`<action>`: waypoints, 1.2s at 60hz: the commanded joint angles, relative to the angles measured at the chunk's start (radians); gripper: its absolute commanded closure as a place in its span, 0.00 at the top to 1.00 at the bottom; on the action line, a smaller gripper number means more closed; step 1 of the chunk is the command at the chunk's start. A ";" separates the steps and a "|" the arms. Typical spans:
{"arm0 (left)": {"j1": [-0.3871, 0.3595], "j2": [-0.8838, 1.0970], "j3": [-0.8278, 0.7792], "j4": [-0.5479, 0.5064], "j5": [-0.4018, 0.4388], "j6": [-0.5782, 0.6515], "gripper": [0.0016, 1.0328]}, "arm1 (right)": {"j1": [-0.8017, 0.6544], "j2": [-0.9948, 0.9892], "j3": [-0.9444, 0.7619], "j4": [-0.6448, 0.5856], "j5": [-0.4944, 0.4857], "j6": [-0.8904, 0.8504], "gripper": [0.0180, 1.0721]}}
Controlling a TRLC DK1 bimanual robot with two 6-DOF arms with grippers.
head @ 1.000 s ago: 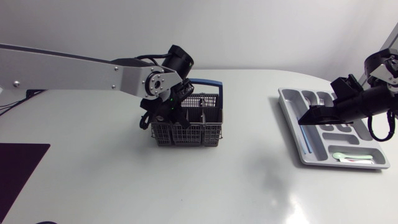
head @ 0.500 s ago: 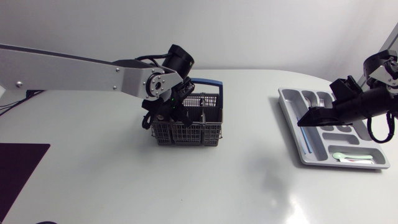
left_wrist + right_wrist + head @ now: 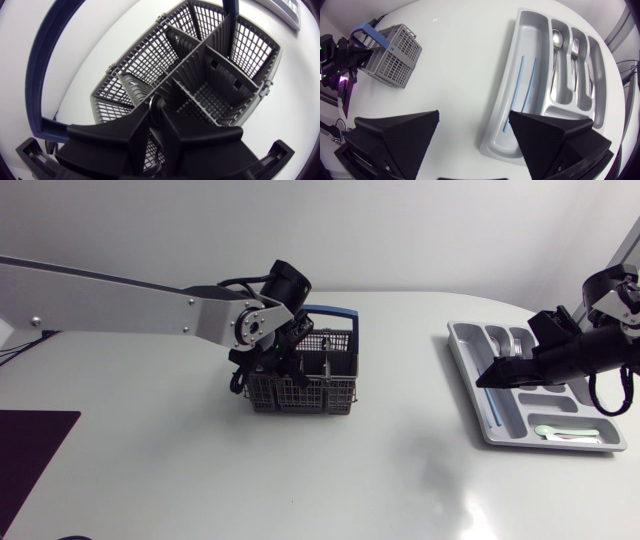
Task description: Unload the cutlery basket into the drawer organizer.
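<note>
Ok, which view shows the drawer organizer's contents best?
Right wrist view: the drawer organizer lies beyond the right gripper, spoon, forks and blue sticks visible. Head view: the right arm covers part. Left wrist view: only a corner.

**No legible writing**

No text, label, brand, number or sign can be read in any view. No marking can be made out on the cutlery basket [image 3: 300,395], nor on the drawer organizer [image 3: 462,352] set well apart from the basket.
</note>
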 commanded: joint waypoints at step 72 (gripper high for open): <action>-0.220 -0.707 -0.545 0.586 -0.201 0.205 0.03 | 0.121 -0.378 -0.154 0.014 -0.040 -0.046 0.95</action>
